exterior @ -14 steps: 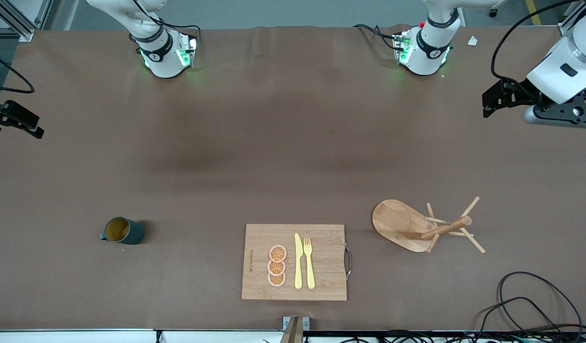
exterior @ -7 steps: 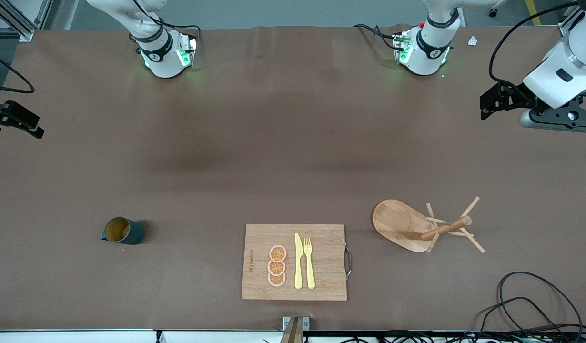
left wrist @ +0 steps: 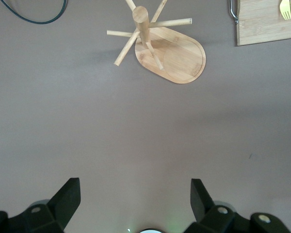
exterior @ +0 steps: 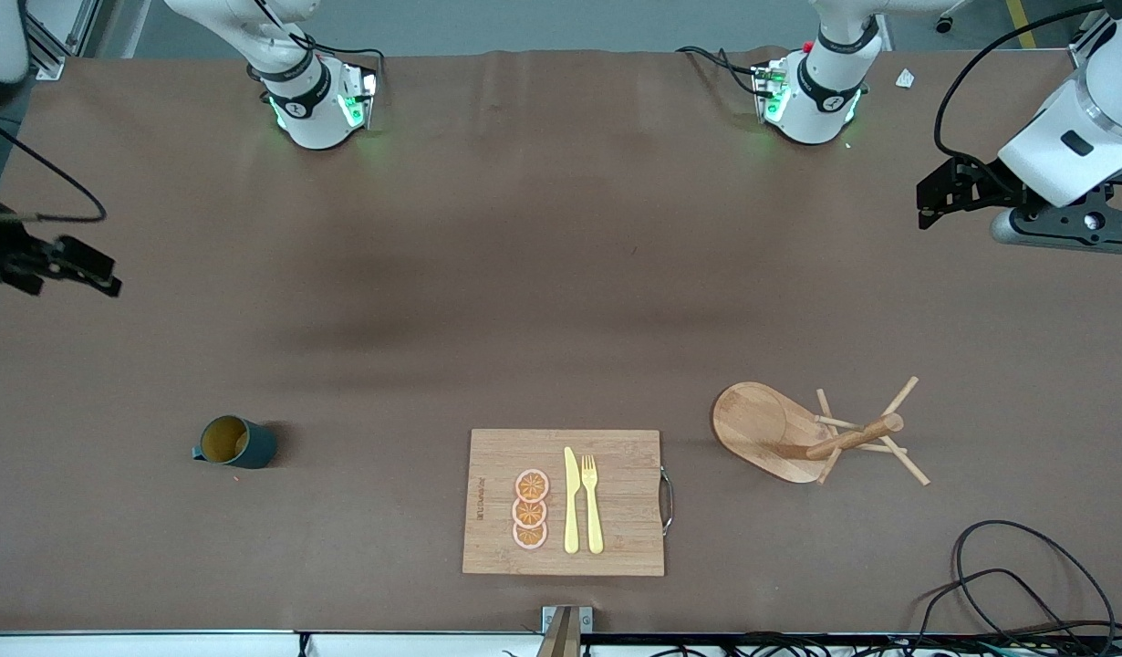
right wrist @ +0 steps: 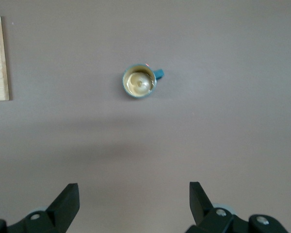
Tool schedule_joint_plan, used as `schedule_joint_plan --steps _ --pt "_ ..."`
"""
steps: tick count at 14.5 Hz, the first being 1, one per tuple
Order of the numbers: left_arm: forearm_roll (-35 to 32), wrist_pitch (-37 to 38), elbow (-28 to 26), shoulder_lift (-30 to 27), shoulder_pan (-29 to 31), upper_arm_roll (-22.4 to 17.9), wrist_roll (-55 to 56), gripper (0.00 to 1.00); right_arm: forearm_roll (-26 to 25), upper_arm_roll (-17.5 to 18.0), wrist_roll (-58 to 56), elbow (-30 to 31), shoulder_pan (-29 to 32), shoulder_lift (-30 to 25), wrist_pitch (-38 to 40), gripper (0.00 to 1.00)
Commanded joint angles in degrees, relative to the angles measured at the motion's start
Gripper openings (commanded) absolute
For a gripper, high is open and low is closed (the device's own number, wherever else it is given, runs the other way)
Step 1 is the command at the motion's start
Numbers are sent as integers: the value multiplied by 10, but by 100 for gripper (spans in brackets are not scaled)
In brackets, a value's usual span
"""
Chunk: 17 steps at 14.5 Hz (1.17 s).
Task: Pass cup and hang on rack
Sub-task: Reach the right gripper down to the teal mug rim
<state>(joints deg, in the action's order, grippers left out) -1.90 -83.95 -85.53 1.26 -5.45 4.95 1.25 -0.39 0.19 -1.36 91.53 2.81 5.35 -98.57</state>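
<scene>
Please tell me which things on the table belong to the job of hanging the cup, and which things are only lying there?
For the job: cup, standing upright; rack; right gripper, open above the table; left gripper, open.

Only lying there: cutting board, orange slices, yellow knife, yellow fork, black cables.

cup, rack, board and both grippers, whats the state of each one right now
cup: upright on the table, empty, not held
rack: standing upright, pegs bare
cutting board: flat, carrying orange slices, knife and fork
left gripper: open, empty, above bare table
right gripper: open, empty, above bare table
</scene>
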Motion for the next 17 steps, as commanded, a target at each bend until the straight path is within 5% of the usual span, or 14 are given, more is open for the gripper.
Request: schedule_joint_plan --steps 1,17 --pt "8 8 13 4 -1 0 -1 100 0 0 3 -4 -9 43 -42 100" --pt "9 9 14 15 2 -1 -8 100 0 0 73 -7 -35 217 -236 100"
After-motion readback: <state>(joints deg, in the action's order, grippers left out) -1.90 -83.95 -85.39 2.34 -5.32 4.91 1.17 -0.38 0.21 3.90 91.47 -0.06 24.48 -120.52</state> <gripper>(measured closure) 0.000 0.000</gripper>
